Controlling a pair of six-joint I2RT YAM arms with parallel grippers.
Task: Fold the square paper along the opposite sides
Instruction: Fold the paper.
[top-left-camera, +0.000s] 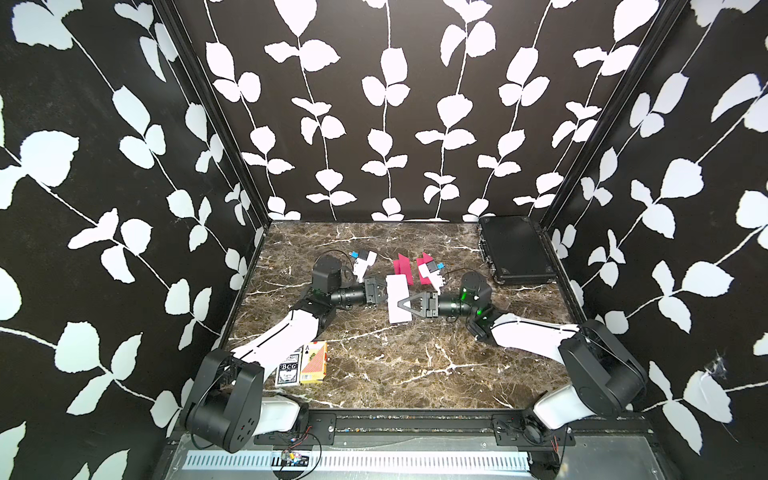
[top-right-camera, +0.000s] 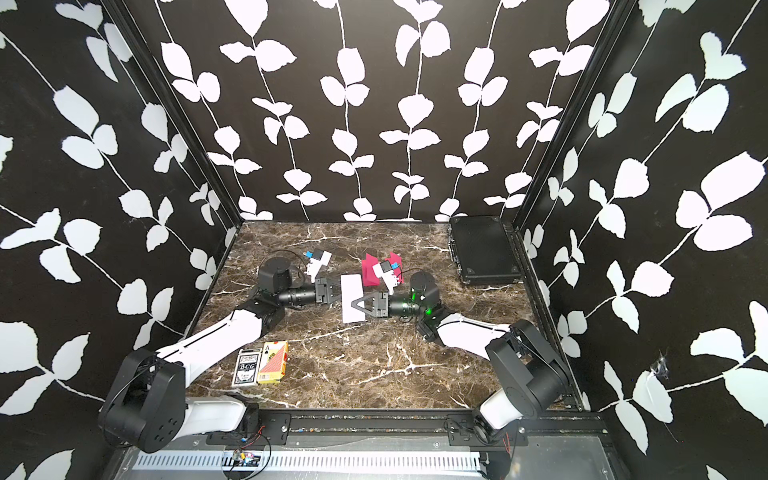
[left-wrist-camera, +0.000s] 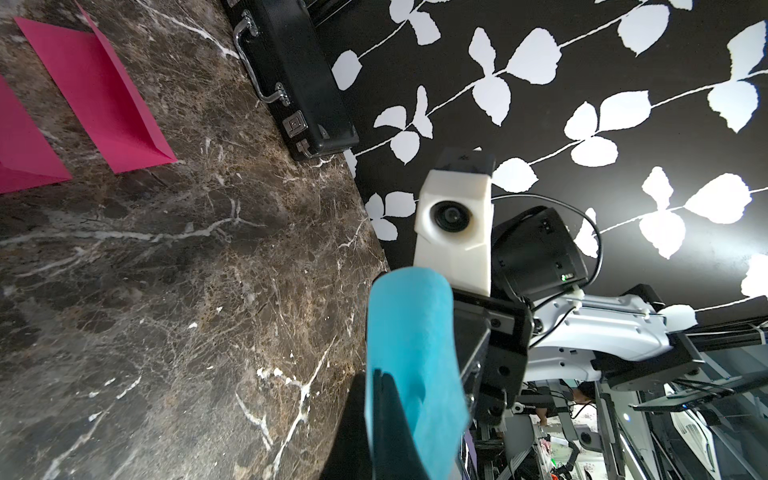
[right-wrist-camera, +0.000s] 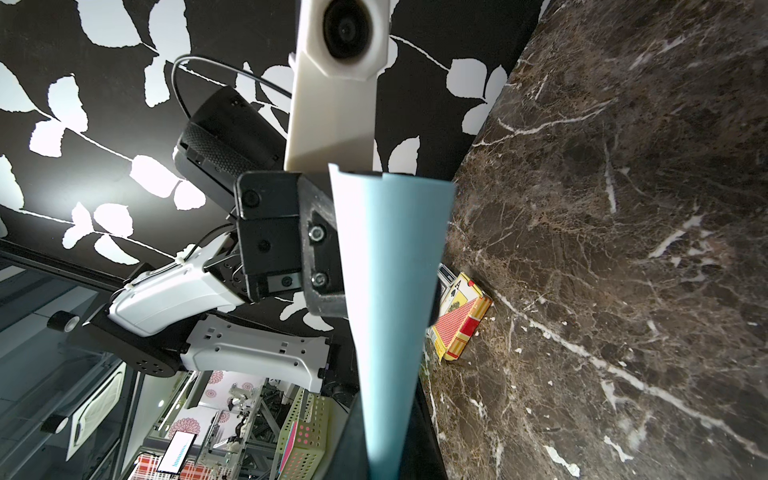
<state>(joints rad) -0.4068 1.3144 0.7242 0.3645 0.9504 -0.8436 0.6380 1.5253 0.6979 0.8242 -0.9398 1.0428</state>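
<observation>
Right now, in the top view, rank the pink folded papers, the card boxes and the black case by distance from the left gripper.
From the left gripper, shut on the square paper:
1. pink folded papers, just beyond it, toward the back wall.
2. card boxes, front, on the left side.
3. black case, far back right corner.

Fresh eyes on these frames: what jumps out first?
At the middle of the marble table, left pincer and right pincer are each shut on a pale paper between them. Behind it are two pink folded sheets; a black case sits in the far right corner, card boxes at the near left.
</observation>
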